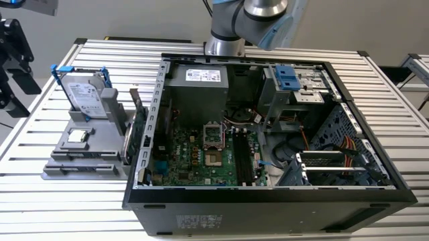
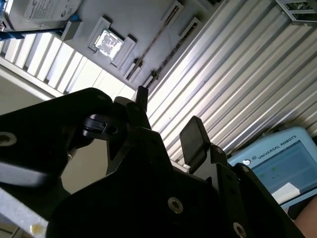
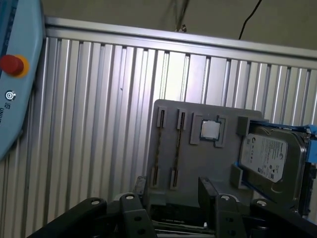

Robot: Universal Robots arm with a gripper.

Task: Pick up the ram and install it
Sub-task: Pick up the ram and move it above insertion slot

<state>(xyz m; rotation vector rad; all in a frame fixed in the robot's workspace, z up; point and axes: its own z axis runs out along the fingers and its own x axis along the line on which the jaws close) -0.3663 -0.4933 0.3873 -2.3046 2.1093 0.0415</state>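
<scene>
The gripper (image 3: 173,187) is wide open, with nothing between its two black fingers (image 3: 205,191). It is poised above the slotted end of a grey holder (image 3: 198,163), not touching it. In the holder's two narrow slots, nearest the gripper, stand thin strips seen edge-on; the ram (image 3: 159,146) appears to be one of them, though which cannot be told. A square chip (image 3: 210,130) sits mid-holder, a silver hard drive (image 3: 270,158) at its far end, and an open computer case (image 1: 268,201) beside the holder.
</scene>
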